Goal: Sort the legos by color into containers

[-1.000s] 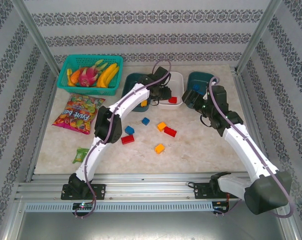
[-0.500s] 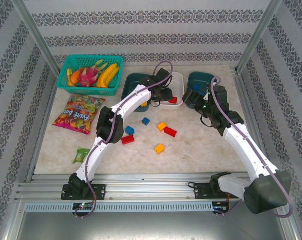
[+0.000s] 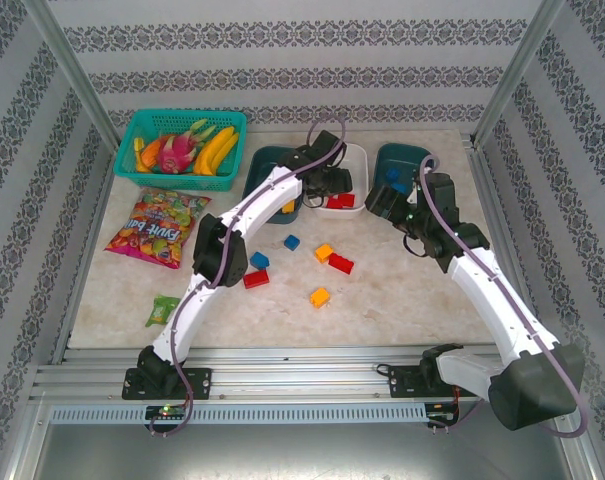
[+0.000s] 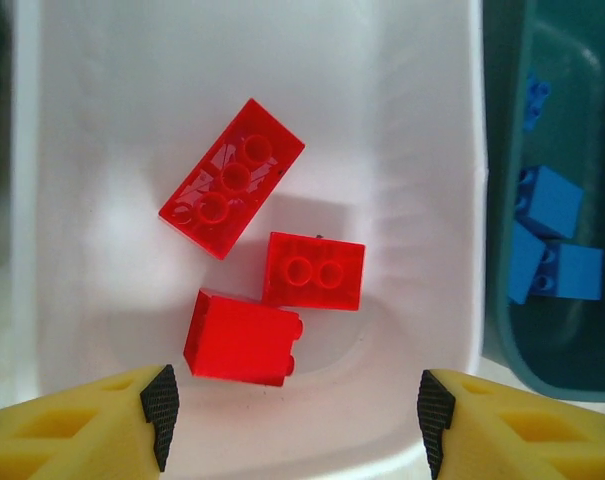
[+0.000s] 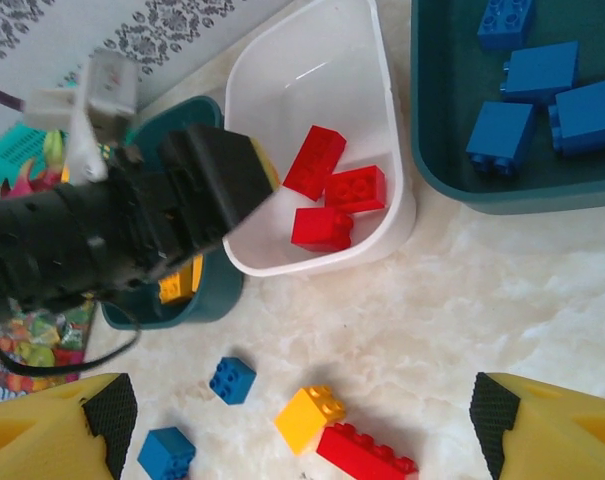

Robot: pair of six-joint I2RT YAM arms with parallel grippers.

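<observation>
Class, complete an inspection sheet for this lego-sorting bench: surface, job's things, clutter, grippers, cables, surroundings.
Surface: marbled tabletop, six loose legos mid-table.
Job's things: white tub holds three red legos; right teal tub holds blue legos; left teal tub holds yellow legos.
Clutter: mesh basket of toy fruit, snack bag, small green item.
Grippers: left gripper open, empty, above white tub; right gripper open, empty, above tabletop.
Cables: purple cable along each arm.
Surroundings: patterned walls, metal frame.

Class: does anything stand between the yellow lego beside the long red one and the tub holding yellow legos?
Yes: the left arm stretches across that teal tub, its open claw over the white tub. The yellow lego itself lies uncovered.
</observation>
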